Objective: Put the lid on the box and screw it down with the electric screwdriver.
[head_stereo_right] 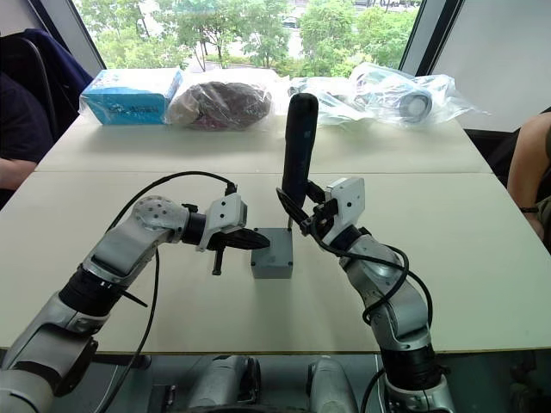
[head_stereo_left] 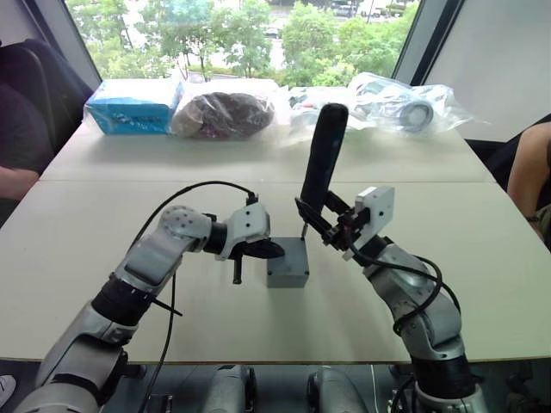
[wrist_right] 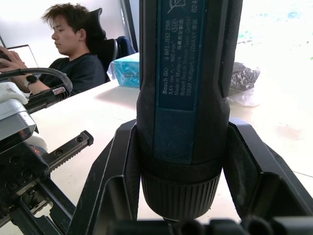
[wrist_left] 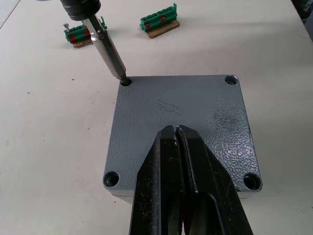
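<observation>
Grey lid (wrist_left: pixel 181 132) already on box (head_stereo_left: pixel 287 274), mid-desk (head_stereo_left: pixel 103 249) | left gripper (wrist_left: pixel 176 134) pressed together, resting on lid | right gripper (wrist_right: pixel 183 147) clamped around screwdriver (head_stereo_left: pixel 322 163), bit in one corner hole | other three corners seemingly without screws.

Table (head_stereo_left: pixel 103 258) — pale, matte top made of two sections, with a seam running across it between the near half and the far half. Along the far edge, by the window: a light-blue packet (head_stereo_left: pixel 133 107) wrapped in clear film, a clear bag of dark contents (head_stereo_left: pixel 224 114) just beside it, and further clear bags (head_stereo_left: pixel 400 103) holding grey and white parts. Two green connector strips (wrist_left: pixel 159 23) lie apart on the table surface, each resting on a small brown base. A seated person in a dark shirt (wrist_right: pixel 73 58) is at the table's left side; a second person's arm (head_stereo_left: pixel 527 172) shows at the right edge. Trees (head_stereo_left: pixel 250 30) fill the window beyond.
</observation>
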Motion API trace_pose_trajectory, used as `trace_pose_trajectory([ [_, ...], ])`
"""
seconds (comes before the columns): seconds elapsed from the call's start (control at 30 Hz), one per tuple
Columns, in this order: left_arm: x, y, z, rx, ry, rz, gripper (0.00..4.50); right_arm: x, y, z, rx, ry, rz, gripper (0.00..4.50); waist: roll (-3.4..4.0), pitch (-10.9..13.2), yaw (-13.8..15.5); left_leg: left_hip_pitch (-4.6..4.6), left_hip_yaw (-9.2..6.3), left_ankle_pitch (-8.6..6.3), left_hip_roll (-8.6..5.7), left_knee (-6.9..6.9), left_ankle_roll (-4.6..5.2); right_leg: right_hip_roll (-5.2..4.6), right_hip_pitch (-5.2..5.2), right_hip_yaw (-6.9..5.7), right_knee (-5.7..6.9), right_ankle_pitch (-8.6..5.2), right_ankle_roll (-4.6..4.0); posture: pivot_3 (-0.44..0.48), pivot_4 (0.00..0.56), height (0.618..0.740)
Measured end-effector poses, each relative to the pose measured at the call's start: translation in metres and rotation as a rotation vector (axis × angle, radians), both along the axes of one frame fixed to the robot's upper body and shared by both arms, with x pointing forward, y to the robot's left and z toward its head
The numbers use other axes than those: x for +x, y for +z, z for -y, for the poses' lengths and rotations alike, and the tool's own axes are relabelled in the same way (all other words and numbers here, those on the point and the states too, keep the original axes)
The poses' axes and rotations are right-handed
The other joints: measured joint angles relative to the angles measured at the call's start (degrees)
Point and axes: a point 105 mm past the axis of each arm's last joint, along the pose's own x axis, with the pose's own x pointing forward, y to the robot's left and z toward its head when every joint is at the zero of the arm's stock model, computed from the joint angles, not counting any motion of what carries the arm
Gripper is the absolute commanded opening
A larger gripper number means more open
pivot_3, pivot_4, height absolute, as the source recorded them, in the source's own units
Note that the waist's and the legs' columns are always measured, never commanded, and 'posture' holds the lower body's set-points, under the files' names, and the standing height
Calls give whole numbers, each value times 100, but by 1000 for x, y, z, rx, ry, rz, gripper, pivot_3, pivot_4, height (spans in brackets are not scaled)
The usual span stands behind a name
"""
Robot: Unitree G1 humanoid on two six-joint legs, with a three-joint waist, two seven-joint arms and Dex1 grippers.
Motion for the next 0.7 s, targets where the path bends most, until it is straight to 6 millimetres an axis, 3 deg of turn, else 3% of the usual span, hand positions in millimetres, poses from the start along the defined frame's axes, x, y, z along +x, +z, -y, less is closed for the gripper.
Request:
trace_pose_trajectory([
  [0.7, 0, -3, 1, -9, 12, -3, 0, -4, -6, 5, 39, 3, -8, 1779, -15, -41, -1, 7, -3, -3, 0, -7, 1, -11, 3, -1, -1, -14, -26, 0, 150, 740],
])
